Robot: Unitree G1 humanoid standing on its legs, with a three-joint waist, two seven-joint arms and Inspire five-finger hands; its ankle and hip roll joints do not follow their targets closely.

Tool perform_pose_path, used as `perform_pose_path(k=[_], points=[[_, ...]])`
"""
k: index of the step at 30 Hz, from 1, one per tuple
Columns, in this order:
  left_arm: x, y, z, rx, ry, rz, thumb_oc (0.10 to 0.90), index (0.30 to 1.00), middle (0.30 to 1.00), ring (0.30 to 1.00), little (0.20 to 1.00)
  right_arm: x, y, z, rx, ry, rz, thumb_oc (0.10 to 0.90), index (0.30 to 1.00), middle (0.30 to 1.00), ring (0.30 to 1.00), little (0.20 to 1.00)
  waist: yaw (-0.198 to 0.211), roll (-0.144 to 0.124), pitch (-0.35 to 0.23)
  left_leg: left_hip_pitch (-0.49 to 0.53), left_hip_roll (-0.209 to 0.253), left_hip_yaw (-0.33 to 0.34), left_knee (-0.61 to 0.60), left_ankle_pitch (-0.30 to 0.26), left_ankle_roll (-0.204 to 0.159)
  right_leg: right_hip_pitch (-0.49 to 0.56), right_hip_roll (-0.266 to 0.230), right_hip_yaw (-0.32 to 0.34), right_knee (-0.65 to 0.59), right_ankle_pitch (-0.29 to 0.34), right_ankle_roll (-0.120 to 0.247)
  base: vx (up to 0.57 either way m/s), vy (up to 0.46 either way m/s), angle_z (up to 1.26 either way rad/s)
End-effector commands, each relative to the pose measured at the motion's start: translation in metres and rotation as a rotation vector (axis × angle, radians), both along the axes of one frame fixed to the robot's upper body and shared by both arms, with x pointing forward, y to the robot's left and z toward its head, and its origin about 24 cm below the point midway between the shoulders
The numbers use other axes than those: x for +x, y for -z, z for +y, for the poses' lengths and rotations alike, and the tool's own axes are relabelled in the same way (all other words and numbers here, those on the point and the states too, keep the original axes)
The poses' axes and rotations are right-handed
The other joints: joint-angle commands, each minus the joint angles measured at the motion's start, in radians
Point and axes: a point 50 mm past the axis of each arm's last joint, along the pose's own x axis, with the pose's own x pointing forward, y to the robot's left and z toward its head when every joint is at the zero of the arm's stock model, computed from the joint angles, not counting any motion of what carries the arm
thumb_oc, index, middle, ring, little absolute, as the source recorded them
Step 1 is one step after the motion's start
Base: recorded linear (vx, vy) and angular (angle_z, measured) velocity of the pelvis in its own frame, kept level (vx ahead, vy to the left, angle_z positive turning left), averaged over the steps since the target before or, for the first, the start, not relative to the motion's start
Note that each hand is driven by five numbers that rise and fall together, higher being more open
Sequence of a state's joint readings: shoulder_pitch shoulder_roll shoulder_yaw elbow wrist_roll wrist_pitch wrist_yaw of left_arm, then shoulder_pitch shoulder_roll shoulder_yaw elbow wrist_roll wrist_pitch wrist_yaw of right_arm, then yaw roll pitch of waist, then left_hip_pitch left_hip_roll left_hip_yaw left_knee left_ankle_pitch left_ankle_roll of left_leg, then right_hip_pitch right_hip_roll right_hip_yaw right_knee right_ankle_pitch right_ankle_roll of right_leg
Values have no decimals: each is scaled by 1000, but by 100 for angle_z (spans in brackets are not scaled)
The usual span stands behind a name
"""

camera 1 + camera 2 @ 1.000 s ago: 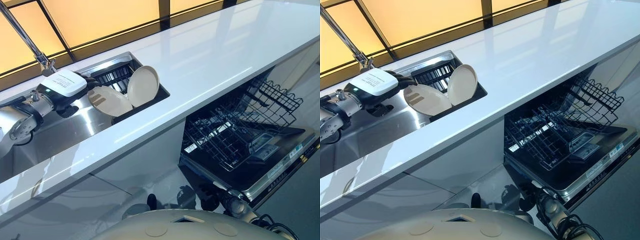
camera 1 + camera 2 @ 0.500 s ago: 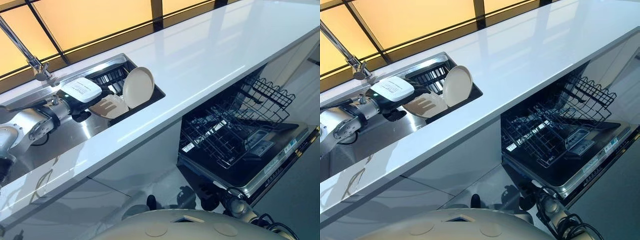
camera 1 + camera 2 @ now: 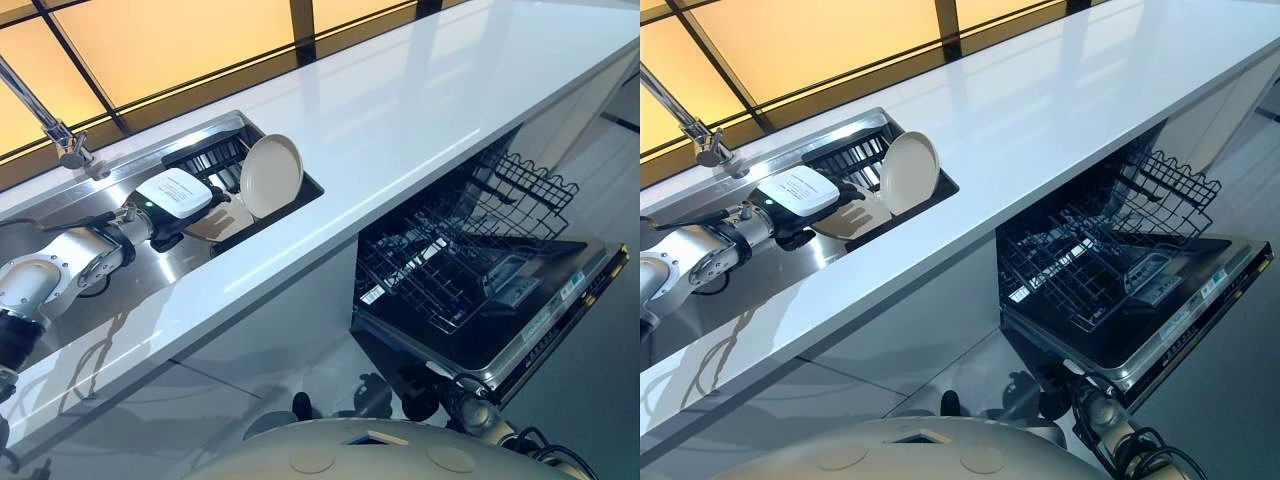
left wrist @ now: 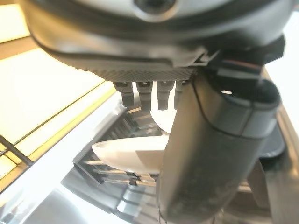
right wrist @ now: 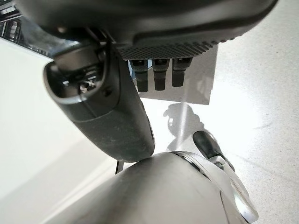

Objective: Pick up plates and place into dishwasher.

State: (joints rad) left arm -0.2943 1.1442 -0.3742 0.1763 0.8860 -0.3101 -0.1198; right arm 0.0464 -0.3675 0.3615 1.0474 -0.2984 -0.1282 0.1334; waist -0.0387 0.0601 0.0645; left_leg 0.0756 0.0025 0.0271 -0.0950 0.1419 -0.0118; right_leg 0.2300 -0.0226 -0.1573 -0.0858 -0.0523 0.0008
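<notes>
Inside the sink, the left hand reaches for 1 plate; another plate stands upright beside it.

Two cream plates lean in the sink rack.

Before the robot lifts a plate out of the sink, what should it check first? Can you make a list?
1. Left hand at the leaning plate: ok, it is right over it in the sink.
2. Grip on that plate: not yet, the fingers are still open.
3. Upright plate safe: cannot tell, it stands in the sink's dark rack right next to the leaning one, and could be bumped.
4. Dishwasher open: ok, the door is down.
5. Dishwasher rack ready: ok, it is pulled out, with no dishes seen in it.
6. Right hand free: ok, it holds nothing, low by the floor.
</notes>
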Motion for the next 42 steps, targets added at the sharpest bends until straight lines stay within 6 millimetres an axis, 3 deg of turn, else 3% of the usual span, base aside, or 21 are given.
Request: perform_pose_path(k=[1,18,26,31,36,42], points=[[34,-74,8,9,-95,-280,105,305,305,305,205,5,-4,1,5,-60,-16,800,900,900,900,900,-13,5,14,94,-48,76,8,-178,30,-80,0,21,48,32,77,-5,-8,-4],[34,-93,23,23,-107,-479,100,300,300,300,200,11,-8,6,15,-62,-21,800,900,900,900,900,-16,-5,18,90,-47,76,8,-174,28,-81,3,27,43,38,77,-4,-5,-3],[26,-127,26,-15,-80,-607,100,300,300,300,200,11,-10,5,11,-63,-26,800,900,900,900,900,-12,-5,14,90,-46,74,8,-175,26,-78,3,28,39,38,78,0,0,0],[18,-146,33,-104,-101,-693,100,300,300,300,200,19,-16,5,25,6,-123,800,900,900,900,900,-6,-4,13,91,-46,71,8,-174,25,-77,3,28,38,40,78,0,0,0],[-4,-156,48,-271,-141,-817,100,300,300,300,200,49,-45,19,231,119,-281,800,900,900,900,900,-2,-5,19,92,-45,64,8,-171,29,-80,0,31,42,42,76,-1,-1,-1],[-19,-163,64,-366,-167,-905,100,300,300,300,200,58,-62,42,630,256,-246,800,900,900,900,900,-1,-15,12,89,-48,58,8,-174,26,-76,-4,20,29,45,76,0,0,0]])
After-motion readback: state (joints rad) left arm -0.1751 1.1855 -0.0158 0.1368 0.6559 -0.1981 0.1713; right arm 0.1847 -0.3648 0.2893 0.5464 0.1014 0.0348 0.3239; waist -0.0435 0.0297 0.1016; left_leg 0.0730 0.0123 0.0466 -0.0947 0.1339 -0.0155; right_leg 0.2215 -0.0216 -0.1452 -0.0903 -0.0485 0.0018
